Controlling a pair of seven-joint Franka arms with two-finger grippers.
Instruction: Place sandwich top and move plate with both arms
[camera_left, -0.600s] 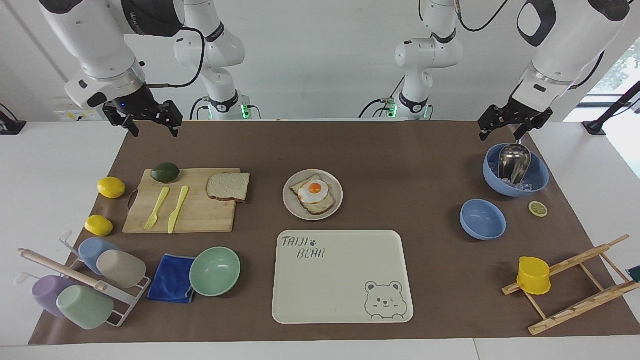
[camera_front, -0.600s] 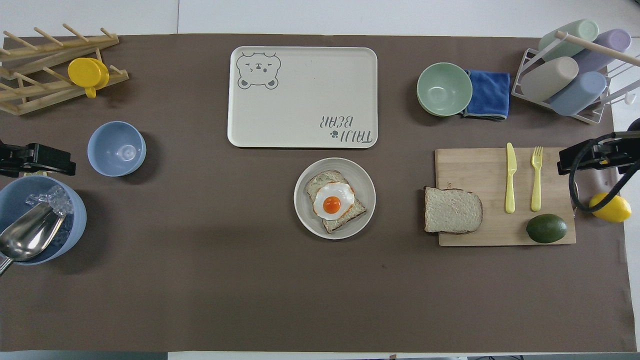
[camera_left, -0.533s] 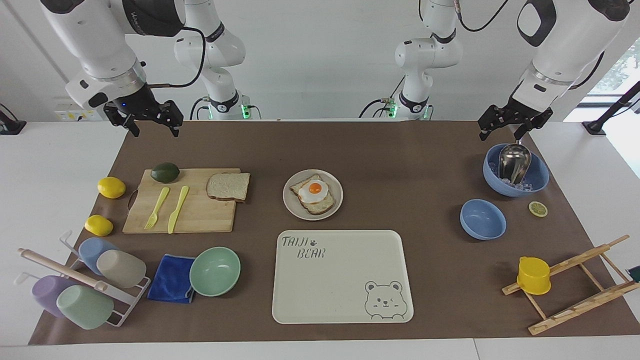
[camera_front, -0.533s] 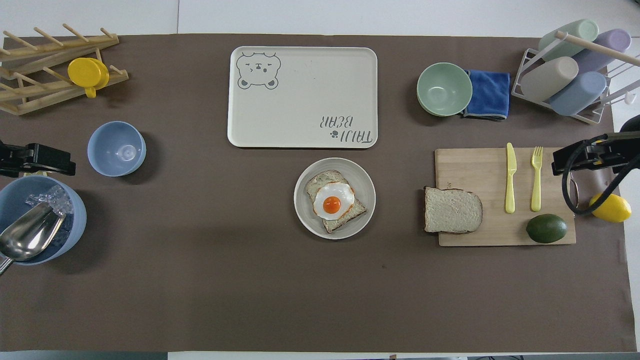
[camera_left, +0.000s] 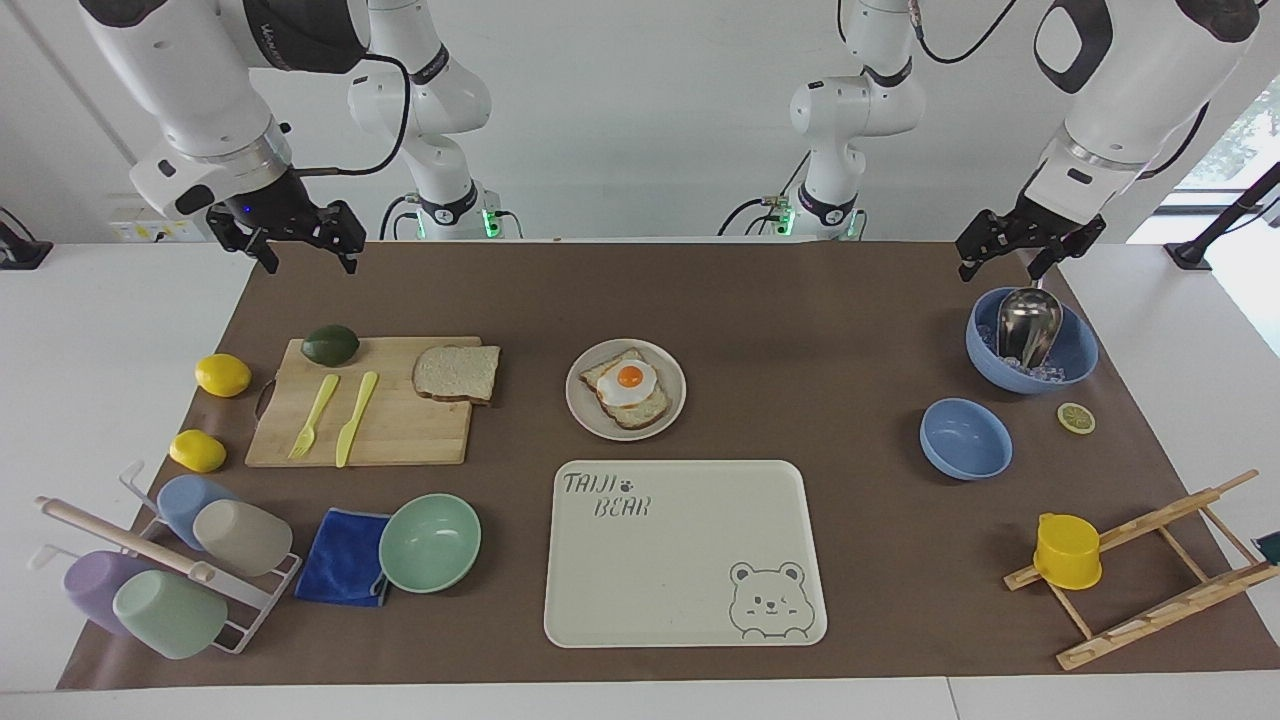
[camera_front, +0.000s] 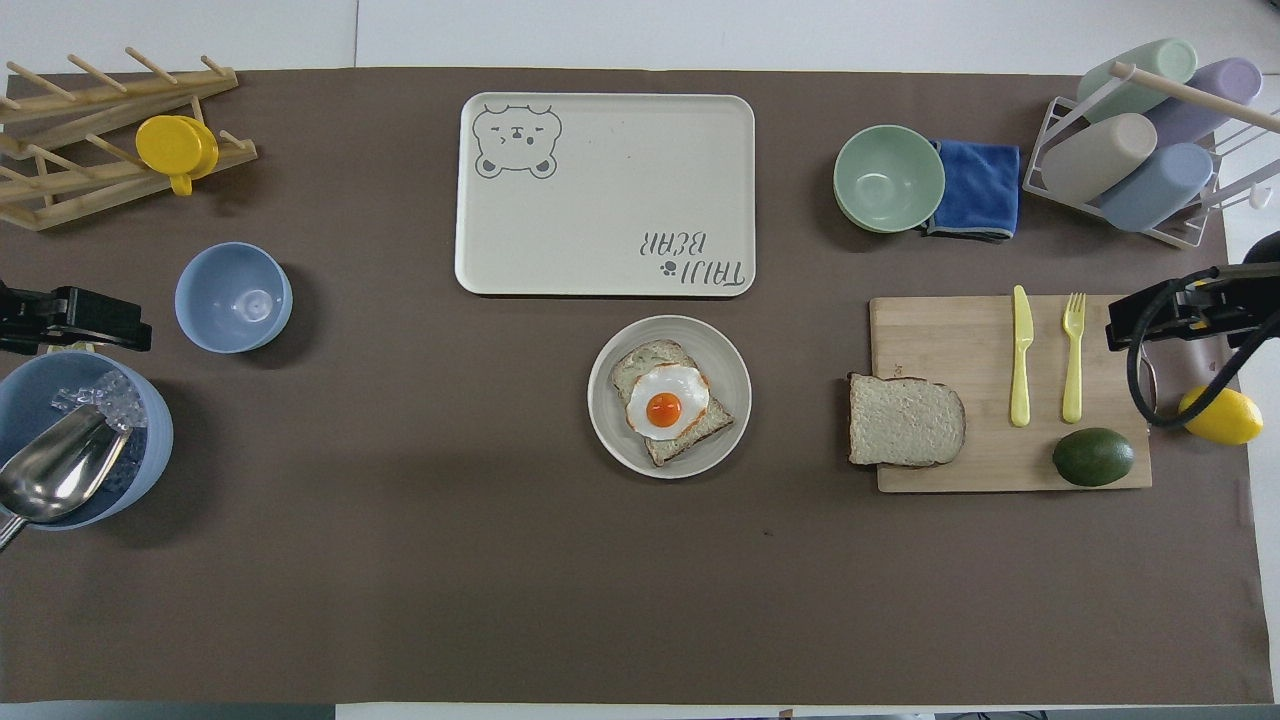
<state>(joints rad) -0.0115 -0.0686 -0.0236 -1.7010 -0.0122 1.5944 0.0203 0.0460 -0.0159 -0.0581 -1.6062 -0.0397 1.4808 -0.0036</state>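
- In the facing view, the right gripper (camera_left: 300, 245) hangs in the upper left of the frame, over the brown mat edge above the cutting board (camera_left: 400, 430); its jaws stand wide and hold nothing.
- The sandwich top (camera_left: 457, 373) lies flat on the corner of the cutting board, left of centre in the frame, lower than and well apart from these jaws.
- The plate (camera_left: 590, 420) sits on the surface at the centre of the frame, with the egg toast (camera_left: 628, 387) on it, apart from the sandwich top.
- The left gripper (camera_left: 1003, 256) hangs in the upper right of the frame, just above the blue bowl with the scoop (camera_left: 1075, 355); its jaws are wide and empty, well apart from the plate.
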